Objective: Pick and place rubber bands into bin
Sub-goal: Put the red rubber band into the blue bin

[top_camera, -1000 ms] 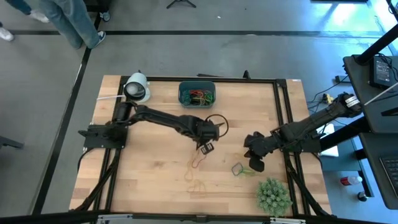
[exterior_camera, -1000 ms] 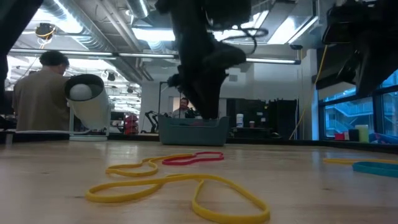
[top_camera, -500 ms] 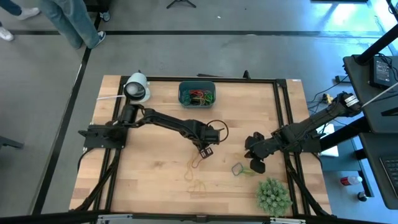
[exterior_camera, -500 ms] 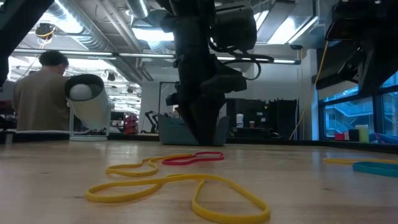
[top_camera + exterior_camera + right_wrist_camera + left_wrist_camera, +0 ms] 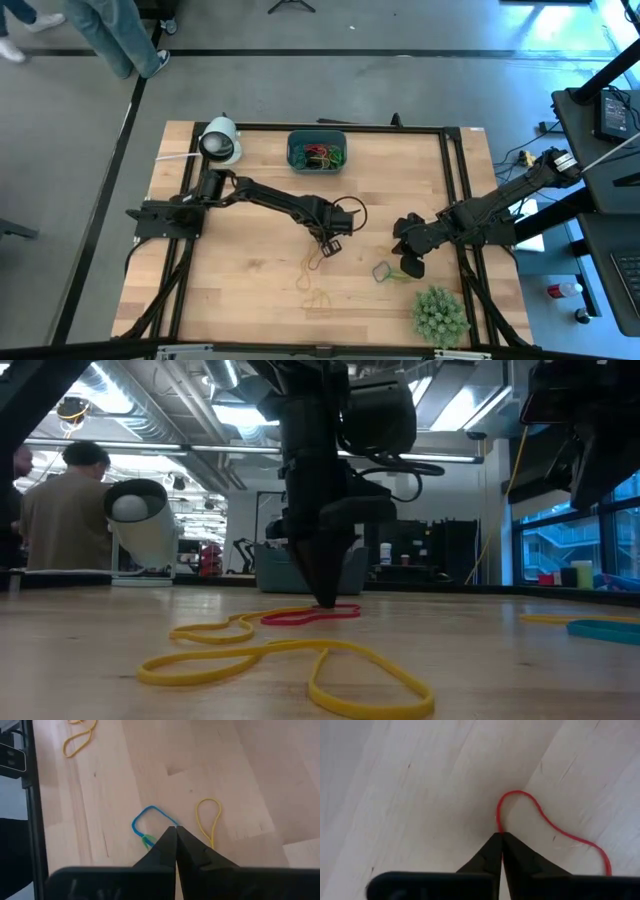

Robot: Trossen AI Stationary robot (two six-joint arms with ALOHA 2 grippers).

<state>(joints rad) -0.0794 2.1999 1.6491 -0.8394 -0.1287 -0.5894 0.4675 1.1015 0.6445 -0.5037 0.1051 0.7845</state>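
My left gripper stands tips-down on the wood, shut on a red rubber band, which also shows in the low view. Yellow rubber bands lie flat on the table nearer the front edge. My right gripper is shut and hovers over a blue rubber band with a green one tangled at its end; a yellow band lies beside them. The teal bin sits near the far edge with several bands inside. My left gripper pinches the red rubber band at one end of its loop between its two fingertips. The fingers come from above, pointing down. The rest of the band lies slack on the table.
A white lamp stands at the table's far left corner and a green spiky plant stands at the near right. A black frame borders the wood. People show in the room beyond.
My left gripper has come down from well above the table until its tips reach the wood at the red band, shifting slightly toward the near edge. The bands have stayed where they lay.
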